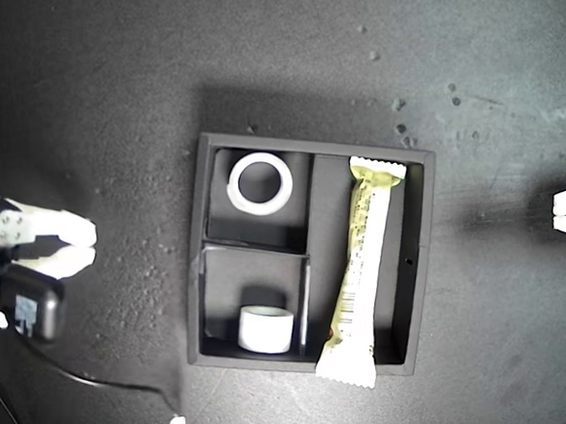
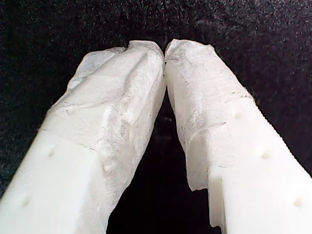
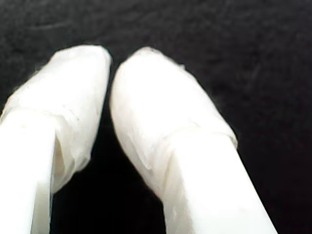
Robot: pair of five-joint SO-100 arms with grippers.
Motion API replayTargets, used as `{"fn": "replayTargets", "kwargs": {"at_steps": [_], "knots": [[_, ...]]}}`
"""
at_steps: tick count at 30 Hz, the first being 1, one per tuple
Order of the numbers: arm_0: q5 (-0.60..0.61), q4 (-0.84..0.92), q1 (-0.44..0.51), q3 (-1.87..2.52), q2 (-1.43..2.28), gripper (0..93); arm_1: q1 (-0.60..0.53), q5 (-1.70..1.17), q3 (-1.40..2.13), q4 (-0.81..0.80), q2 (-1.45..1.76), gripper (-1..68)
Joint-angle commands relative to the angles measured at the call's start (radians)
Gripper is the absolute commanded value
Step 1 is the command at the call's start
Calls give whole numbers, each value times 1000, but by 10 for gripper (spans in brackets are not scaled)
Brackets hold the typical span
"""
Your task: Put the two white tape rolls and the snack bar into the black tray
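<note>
white tape-wrapped fingers (image 2: 122, 112), blk cable (image 1: 82, 378)

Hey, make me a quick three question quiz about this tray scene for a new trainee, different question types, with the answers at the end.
1. True or false: the snack bar lies in the long compartment of the black tray, one crimped end over the tray wall.
2. Multiple choice: how do the two white tape rolls sit? A) stacked together B) one flat and one on edge, each in its own small compartment C) both outside the tray.
3. Fill in: my first gripper and my second gripper both have tips that are nearly ____ and hold nothing.

Key: 1 true; 2 B; 3 closed.
</note>
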Motion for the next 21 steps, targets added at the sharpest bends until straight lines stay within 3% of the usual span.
{"fn": "replayTargets", "kwargs": {"at_steps": [1, 12, 17, 21], "knots": [[8, 8, -5, 25, 51, 0, 26, -341, 11, 34, 9, -3], [-38, 44, -21, 146, 51, 0, 120, -304, 11, 252, 9, 0], [-147, 172, -6, 146, 51, 0, 72, -411, 11, 250, 9, 62], [-212, 249, 6, 146, 51, 0, 74, -423, 11, 318, 9, -3]]}}
